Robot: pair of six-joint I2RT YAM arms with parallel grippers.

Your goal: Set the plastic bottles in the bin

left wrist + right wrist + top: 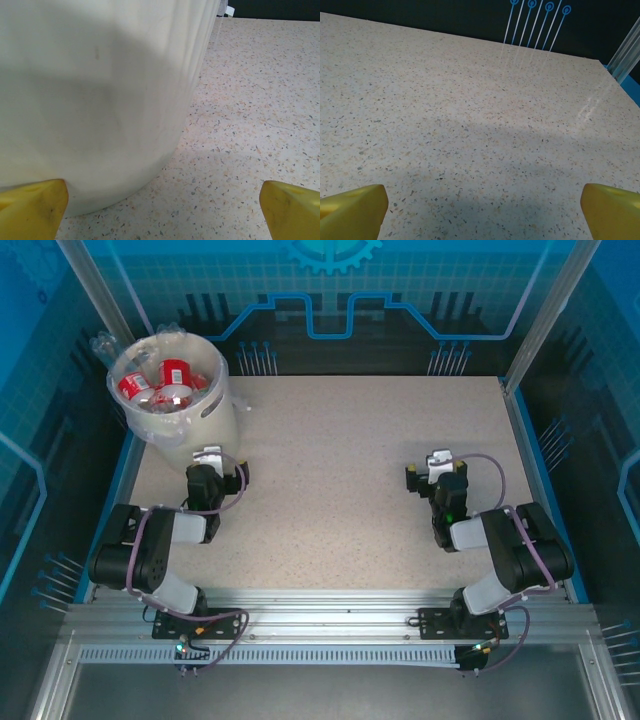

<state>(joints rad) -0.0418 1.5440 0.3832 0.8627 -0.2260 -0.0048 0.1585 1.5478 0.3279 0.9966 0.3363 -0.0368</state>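
left end effector [207, 458] sits low just beside the bin [200, 425], its yellow fingers [30, 205] spread wide and empty. right end effector [440, 462] hangs open too, holding nothing, over the speckled surface [340, 470], well apart from the bin. the plastic bottles [165, 380] lie heaped inside the bin at the far left corner. both arms look parked, likely because the job is done.

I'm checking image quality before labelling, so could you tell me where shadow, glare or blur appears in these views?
Top external: evenly lit and sharp. Left wrist: the bin looms close, a broad grey shadow on its wall. Right wrist: soft shadow across the near table, pale glare streak at far right.
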